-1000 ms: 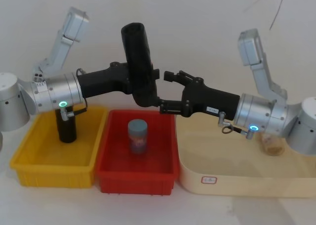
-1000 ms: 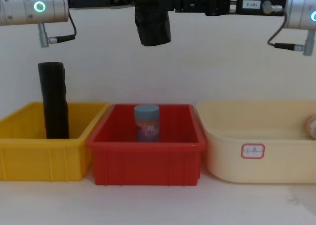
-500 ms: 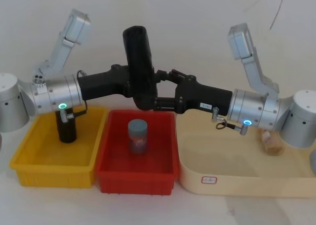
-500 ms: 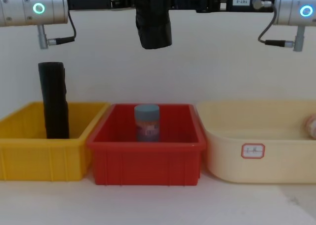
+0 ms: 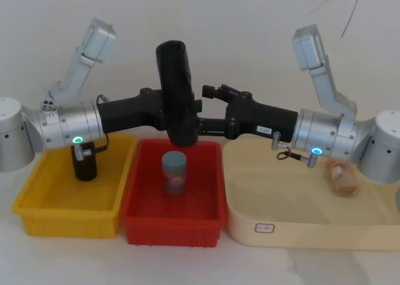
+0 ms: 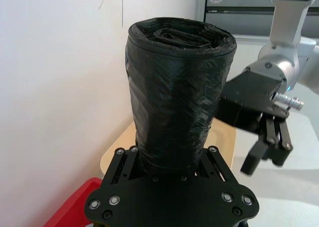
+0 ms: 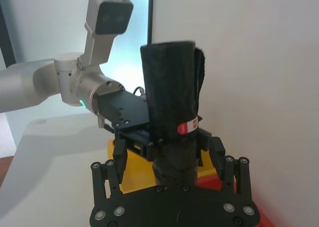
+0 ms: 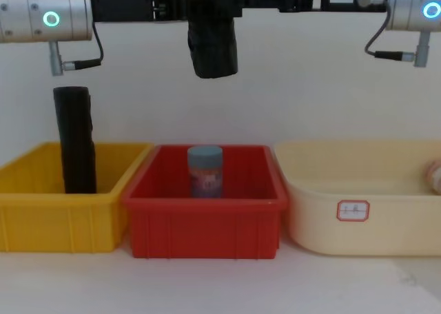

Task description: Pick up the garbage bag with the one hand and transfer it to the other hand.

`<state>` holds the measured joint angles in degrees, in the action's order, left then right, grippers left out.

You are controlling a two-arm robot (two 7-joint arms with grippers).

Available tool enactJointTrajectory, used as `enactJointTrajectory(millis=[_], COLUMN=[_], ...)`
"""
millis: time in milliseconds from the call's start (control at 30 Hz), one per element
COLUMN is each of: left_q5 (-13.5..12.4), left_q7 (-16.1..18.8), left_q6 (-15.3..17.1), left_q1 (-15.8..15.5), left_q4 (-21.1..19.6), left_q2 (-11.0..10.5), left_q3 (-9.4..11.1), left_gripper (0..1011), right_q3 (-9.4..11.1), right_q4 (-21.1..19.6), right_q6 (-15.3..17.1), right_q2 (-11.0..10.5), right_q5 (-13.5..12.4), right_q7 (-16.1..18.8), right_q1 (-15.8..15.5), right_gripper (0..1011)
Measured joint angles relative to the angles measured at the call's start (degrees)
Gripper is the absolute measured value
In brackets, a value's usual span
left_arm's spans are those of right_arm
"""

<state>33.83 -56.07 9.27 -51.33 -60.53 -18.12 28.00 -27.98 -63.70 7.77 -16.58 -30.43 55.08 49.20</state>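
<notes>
The garbage bag (image 5: 177, 91), a black rolled cylinder, is held nearly upright in the air above the red bin (image 5: 172, 225). My left gripper (image 5: 186, 115), on the arm with the green-cyan light, is shut on its lower half. My right gripper (image 5: 204, 108), which carries a white label, reaches in from the right. It is open, with its fingertips just short of the roll. In the right wrist view the fingers (image 7: 218, 155) stand a little apart from the garbage bag (image 7: 172, 87). The left wrist view has the garbage bag (image 6: 174, 97) rising from my left gripper (image 6: 170, 161).
A second black roll (image 5: 83, 164) stands in the yellow bin (image 5: 62, 219). A blue-lidded jar (image 5: 174, 172) stands in the red bin below the held roll. The cream tub (image 5: 312, 235) on the right holds a small tan object (image 5: 345, 180).
My right gripper is still just beside the roll, with its fingers open. My left gripper and the roll have sunk slightly, and my right gripper has risen slightly.
</notes>
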Motion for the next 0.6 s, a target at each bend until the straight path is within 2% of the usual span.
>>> enactJointTrajectory(millis=[600], left_q5=[-1.65], left_q7=[1.01], left_q6=[0.13], left_q1=[0.24], left_q4=[0.34], left_q2=[-1.42], left_q3=[2.28], left_gripper=[421], right_q3=[0.03], right_q4=[-0.37], right_q6=[0.51], right_q2=[-0.61], right_q5=[-2.02], right_q7=[1.87], right_q1=[2.38], right_gripper=[1001])
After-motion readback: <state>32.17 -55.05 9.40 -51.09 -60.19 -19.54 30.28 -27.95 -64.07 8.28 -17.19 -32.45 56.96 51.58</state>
